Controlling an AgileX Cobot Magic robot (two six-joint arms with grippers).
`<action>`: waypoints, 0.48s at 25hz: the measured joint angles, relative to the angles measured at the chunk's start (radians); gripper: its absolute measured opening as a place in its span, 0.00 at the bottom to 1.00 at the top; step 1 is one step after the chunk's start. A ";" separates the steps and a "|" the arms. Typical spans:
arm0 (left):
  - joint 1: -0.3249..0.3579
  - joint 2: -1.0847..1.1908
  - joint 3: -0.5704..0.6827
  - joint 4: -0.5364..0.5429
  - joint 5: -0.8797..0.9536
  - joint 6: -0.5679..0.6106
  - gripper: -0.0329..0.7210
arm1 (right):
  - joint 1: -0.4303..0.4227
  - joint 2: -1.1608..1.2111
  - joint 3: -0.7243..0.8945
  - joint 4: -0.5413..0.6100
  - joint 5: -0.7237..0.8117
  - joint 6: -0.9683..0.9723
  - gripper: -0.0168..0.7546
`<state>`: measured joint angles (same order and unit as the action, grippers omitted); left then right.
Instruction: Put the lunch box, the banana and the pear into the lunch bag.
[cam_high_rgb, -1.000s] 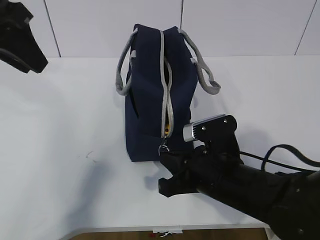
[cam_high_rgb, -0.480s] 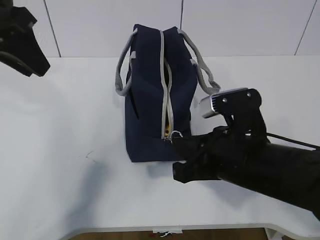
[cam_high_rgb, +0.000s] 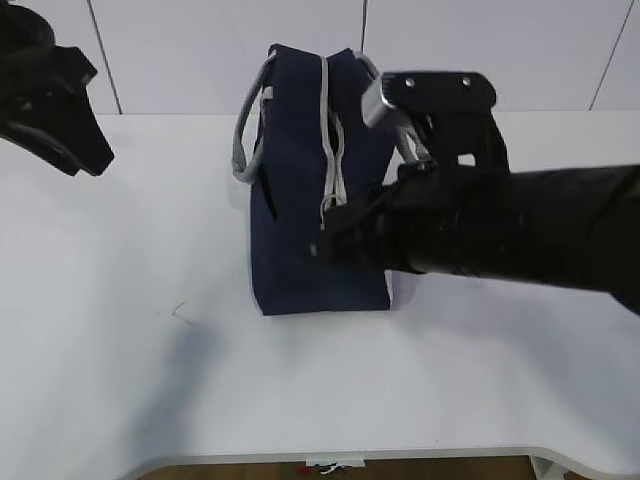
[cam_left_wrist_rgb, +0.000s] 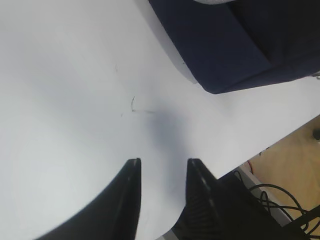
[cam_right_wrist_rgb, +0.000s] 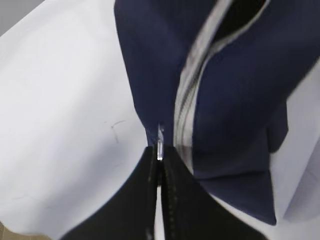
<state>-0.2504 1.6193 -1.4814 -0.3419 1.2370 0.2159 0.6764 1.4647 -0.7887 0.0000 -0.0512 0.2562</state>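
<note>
The navy lunch bag (cam_high_rgb: 290, 200) stands on the white table, its grey zipper (cam_high_rgb: 327, 130) running over the top and down the near end. My right gripper (cam_high_rgb: 322, 240) is at the bag's near end, shut on the zipper's ring pull (cam_right_wrist_rgb: 160, 145), as the right wrist view (cam_right_wrist_rgb: 159, 152) shows. The zipper still gapes dark near the top (cam_right_wrist_rgb: 240, 10). My left gripper (cam_high_rgb: 90, 155) hangs open and empty above the table's left side, also seen in the left wrist view (cam_left_wrist_rgb: 162, 162). The lunch box, banana and pear are out of sight.
Grey webbing handles (cam_high_rgb: 240, 150) droop on both sides of the bag. A small dark mark (cam_left_wrist_rgb: 132, 104) is on the table left of the bag. The table's front edge (cam_left_wrist_rgb: 280, 140) has cables and floor below it.
My right gripper has risen from table level up the bag's near end with the zipper pull. The yellow glimpse in the zipper gap has gone. The left arm shifted slightly.
</note>
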 joint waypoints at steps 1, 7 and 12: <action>0.000 0.004 0.000 0.000 0.000 0.000 0.35 | 0.000 0.000 -0.034 0.000 0.038 0.000 0.04; 0.000 0.040 0.000 0.000 0.000 0.000 0.35 | 0.000 0.000 -0.214 -0.011 0.222 0.000 0.04; 0.000 0.071 0.000 0.000 -0.002 0.000 0.35 | 0.000 0.000 -0.312 -0.055 0.278 -0.002 0.04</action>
<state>-0.2504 1.6908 -1.4814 -0.3419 1.2349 0.2159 0.6764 1.4647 -1.1002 -0.0552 0.2270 0.2542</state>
